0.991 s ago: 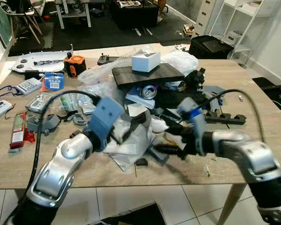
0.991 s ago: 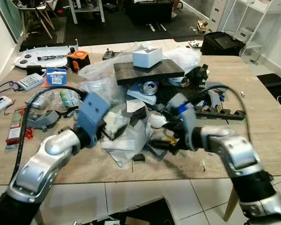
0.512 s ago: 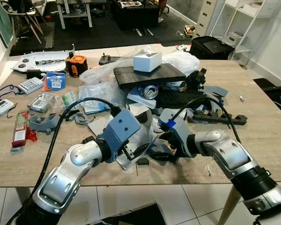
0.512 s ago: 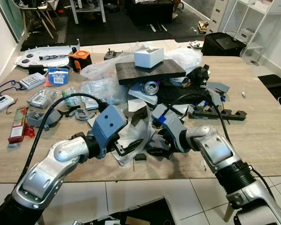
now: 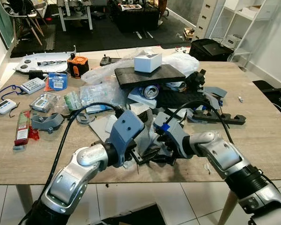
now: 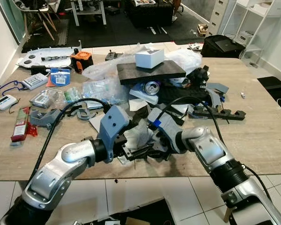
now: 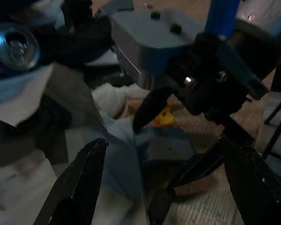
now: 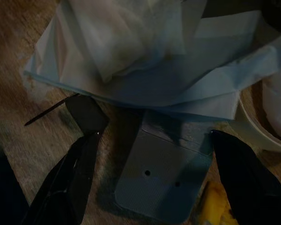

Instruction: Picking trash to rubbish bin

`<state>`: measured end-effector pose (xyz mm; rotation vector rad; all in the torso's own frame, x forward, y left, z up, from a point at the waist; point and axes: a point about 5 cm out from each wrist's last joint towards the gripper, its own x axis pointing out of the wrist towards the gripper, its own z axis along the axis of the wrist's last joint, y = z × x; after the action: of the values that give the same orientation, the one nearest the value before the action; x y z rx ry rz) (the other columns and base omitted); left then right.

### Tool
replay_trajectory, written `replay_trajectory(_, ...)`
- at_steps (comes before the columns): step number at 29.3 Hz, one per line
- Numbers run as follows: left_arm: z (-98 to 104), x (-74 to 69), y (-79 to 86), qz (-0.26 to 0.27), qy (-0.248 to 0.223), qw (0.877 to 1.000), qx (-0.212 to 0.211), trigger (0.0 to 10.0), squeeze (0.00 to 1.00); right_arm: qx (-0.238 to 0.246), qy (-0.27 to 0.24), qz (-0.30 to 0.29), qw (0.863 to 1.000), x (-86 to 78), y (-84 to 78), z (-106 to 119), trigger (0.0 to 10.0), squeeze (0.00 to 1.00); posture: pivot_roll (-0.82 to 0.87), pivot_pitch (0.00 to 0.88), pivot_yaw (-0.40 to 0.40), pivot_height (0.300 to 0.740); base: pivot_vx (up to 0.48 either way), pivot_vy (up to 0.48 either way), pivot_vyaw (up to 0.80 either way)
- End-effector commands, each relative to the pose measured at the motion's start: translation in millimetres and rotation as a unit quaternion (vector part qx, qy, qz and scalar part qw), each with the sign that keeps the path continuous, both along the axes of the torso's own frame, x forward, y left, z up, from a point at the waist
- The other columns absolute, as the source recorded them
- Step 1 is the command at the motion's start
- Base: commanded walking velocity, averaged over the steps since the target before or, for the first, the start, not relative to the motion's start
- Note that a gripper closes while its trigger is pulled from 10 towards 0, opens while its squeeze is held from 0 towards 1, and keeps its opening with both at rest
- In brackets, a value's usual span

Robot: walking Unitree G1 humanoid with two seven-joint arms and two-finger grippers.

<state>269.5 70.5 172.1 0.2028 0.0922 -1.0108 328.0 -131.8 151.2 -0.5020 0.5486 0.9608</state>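
On the wooden surface point(image 5: 267, 136), the trash pile point(image 5: 145, 101) is the landmark. The left pincer point(image 5: 143, 154) sits at its near edge, fingers spread wide over crumpled paper point(image 8: 131, 42). Just right of it, the right pincer point(image 8: 150, 183), also wide, straddles a flat grey piece point(image 8: 164, 178). This looks like the grasping step; next, close on the piece and lift clear.

Right gripper point(image 8: 152, 168) fingers spread around a grey plate point(image 8: 165, 173).
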Motion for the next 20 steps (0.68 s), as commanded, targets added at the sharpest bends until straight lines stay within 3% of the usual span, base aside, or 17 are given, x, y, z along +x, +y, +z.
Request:
replay_trajectory(1, -8.7, -1.4, -5.5, -0.012, 0.019, 1.0, 0.007, 10.0, 0.0, -0.016, 0.011, 0.004, 1.0, -0.9, -0.4, -7.0, 10.0, 0.0, 0.19, 0.031, 0.008, 0.74, 0.0, 0.0, 0.0)
replay_trajectory(5, -9.6, -1.5, -6.2, -0.014, 0.02, 1.0, 0.011, 10.0, 0.0, -0.02, 0.014, 0.004, 1.0, -1.1, -1.7, -7.7, 10.0, 0.0, 0.19, 0.031, 0.008, 0.74, 0.0, 0.0, 0.0)
replay_trajectory(7, -10.5, -1.4, -5.3, -0.014, 0.018, 1.0, 0.019, 10.0, 0.0, -0.011, 0.024, 0.001, 1.0, -1.6, -2.8, -7.7, 0.0, 0.0, 0.19, 0.031, 0.01, 0.74, 0.0, 0.0, 0.0)
replay_trajectory(18, -10.9, 0.4, -4.1, -0.006, 0.025, 1.0, 0.012, 10.0, 0.0, -0.004, 0.027, 0.001, 1.0, 0.4, -3.3, -3.2, 0.0, 0.0, 0.19, 0.032, 0.01, 0.74, 0.0, 0.0, 0.0)
replay_trajectory(20, -10.4, 8.5, -2.3, 0.008, 0.029, 1.0, 0.002, 10.0, 0.0, -0.001, 0.021, -0.004, 1.0, 4.6, -6.0, 1.1, 0.0, 0.0, 0.18, 0.042, -0.004, 0.74, 0.0, 0.0, 0.0)
